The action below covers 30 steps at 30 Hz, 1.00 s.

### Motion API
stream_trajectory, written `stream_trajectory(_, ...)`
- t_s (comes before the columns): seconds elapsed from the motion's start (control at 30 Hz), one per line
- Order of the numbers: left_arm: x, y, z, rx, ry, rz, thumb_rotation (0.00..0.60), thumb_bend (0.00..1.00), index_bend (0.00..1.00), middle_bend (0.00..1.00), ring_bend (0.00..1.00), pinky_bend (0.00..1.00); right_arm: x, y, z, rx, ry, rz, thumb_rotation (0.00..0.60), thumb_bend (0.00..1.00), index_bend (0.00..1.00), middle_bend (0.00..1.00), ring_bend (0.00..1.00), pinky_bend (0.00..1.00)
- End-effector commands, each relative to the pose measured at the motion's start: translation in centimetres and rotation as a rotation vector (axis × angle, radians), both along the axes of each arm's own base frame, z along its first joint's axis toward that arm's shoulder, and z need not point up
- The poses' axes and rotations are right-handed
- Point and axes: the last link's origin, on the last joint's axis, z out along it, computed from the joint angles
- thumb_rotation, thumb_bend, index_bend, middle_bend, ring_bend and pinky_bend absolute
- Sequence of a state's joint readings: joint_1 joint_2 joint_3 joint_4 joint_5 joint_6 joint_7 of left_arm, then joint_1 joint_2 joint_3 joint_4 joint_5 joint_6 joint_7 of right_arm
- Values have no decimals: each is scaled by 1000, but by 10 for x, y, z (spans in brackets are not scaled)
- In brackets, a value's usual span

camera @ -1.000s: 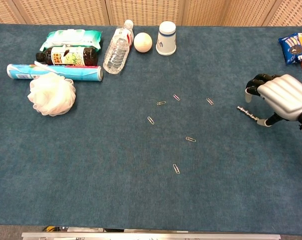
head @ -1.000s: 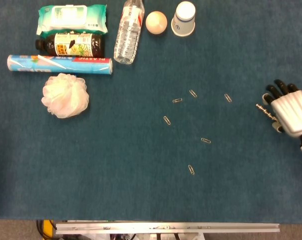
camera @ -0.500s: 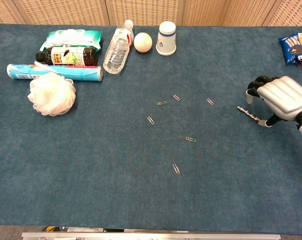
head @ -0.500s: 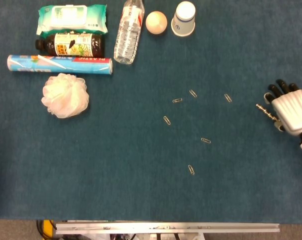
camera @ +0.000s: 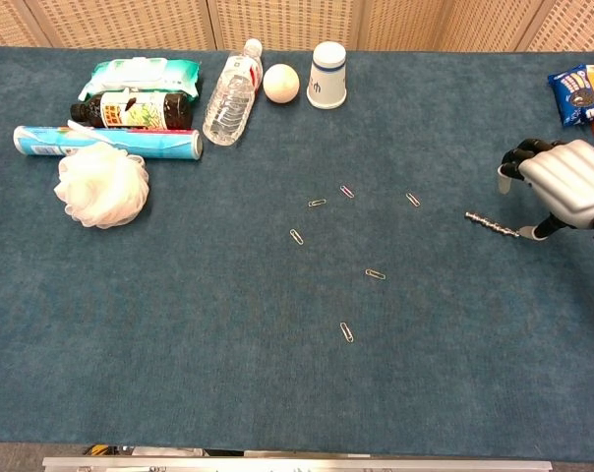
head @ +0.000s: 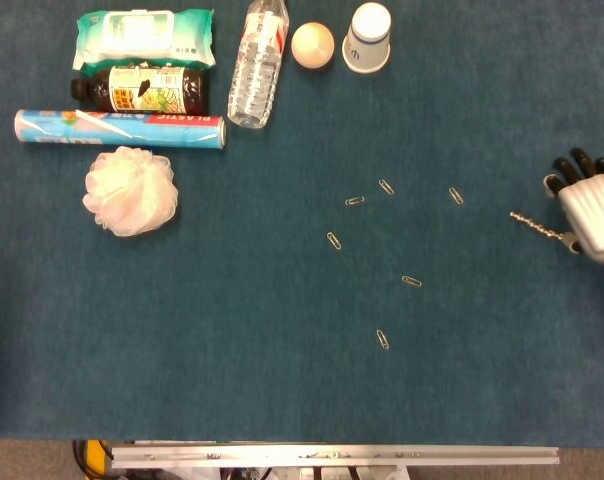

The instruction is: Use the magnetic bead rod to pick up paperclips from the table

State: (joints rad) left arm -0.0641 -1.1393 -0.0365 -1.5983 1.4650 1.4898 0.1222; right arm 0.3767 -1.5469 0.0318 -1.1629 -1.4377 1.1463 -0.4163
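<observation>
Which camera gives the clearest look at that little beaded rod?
The chest view: the magnetic bead rod shows its beaded length, lying beside the right hand. The head view shows it smaller, at the frame's edge.

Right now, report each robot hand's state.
Left robot hand: only a fingertip in view.
Right robot hand: open, thumb tip touching the magnetic bead rod's end.

Table (camera: 179, 324) cover: dark blue cloth, matt, short felt-like nap. Paperclips (head: 383, 339): thin bright wire, metallic glint. Magnetic bead rod (camera: 492, 225): silvery metal, beaded, shiny. Right hand (camera: 564, 183): smooth pale grey shell, satin sheen; fingers (camera: 518, 155) black, glossy. Water bottle (head: 258, 68): clear ribbed plastic. Bath puff (head: 130, 190): white gathered mesh. Wipes pack (head: 144, 36): glossy plastic film. Cup (head: 367, 38): matt white paper. Far wall (camera: 277, 22): woven cane-like panels.
</observation>
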Motion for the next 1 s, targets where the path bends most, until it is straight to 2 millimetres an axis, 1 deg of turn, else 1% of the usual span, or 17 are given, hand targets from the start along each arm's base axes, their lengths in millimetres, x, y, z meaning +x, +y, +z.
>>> stream_trajectory(0.03,0,0,0,-1,2,1,600,137,416,435,355,534,0,0,3,-9,-10,-1,600,54,439,282,169,335)
stream_trajectory(0.17,0,0,-1,-2,6,3,600,137,416,435,355,534,5,3,2,1,-21,17,600,54,439,282,169,335)
stream_trajectory(0.37,0,0,0,0,1,1,600,137,416,435,355,534,11,7,-7,34,-13,39,600,53,439,282,169,335)
stream_trajectory(0.63,0,0,1,2,-2,0,600,137,416,435,355,534,6,4,-16,45,10,20,600,54,439,282,169,335)
stream_trajectory(0.77,0,-1,0,0,0,0,600,137,416,435,355,534,1,2,-14,36,20,3,600,54,439,282,169,335)
stream_trajectory(1.0,0,0,0,1,4,2,600,137,416,435,355,534,-8,-8,-3,-29,27,-30,600,54,439,282,169,335)
